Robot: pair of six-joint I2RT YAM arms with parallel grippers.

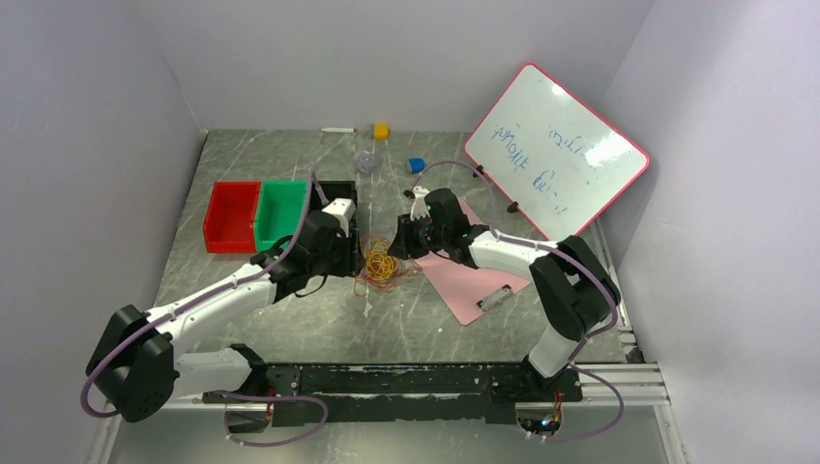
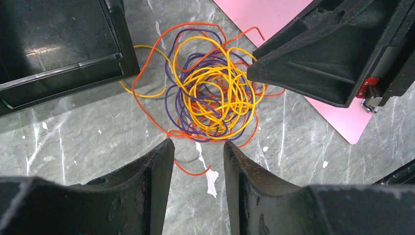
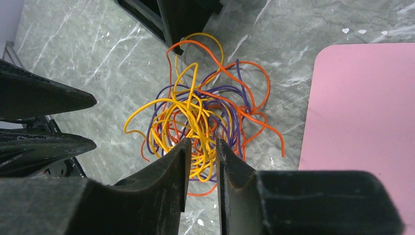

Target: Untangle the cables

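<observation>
The cables (image 1: pixel 379 263) lie in one tangled heap on the grey table between both arms: thin yellow, orange-red and dark purple wires looped through each other. The heap fills the middle of the left wrist view (image 2: pixel 215 95) and the right wrist view (image 3: pixel 200 117). My left gripper (image 2: pixel 198 147) is open and empty just short of the heap's near edge, and a loose orange end lies on the table between its fingers. My right gripper (image 3: pixel 202 143) hangs over the heap's other side, its jaws a narrow gap apart with yellow loops showing in the gap. Neither visibly grips a wire.
A black bin (image 2: pixel 58 49) stands close beside the heap, with a green bin (image 1: pixel 280 213) and a red bin (image 1: pixel 230 215) left of it. A pink clipboard (image 1: pixel 474 275) lies right of the heap. A whiteboard (image 1: pixel 556 155) leans at the back right. A yellow cube (image 1: pixel 381 130) and a blue object (image 1: pixel 417 165) sit behind.
</observation>
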